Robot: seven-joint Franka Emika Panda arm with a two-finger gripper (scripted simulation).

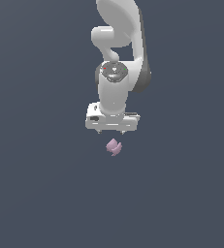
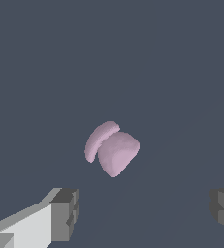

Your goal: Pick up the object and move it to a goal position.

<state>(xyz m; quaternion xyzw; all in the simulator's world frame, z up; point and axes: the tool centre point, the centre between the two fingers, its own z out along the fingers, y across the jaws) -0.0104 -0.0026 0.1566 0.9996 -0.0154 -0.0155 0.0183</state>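
The object (image 1: 114, 147) is a tiny pale pink-lilac chunky piece with small lobes, lying on the dark grey floor just in front of the white arm. It also shows in the wrist view (image 2: 112, 147), as two rounded lobes. My gripper (image 1: 112, 131) hangs above and slightly behind it, apart from it. The jaws stand wide apart and hold nothing. Its dark fingertips (image 2: 65, 214) show on either side in the wrist view, with the object ahead of the gap between them.
The white arm (image 1: 118, 58) rises behind the gripper. The flat dark grey floor (image 1: 36, 184) spreads all around.
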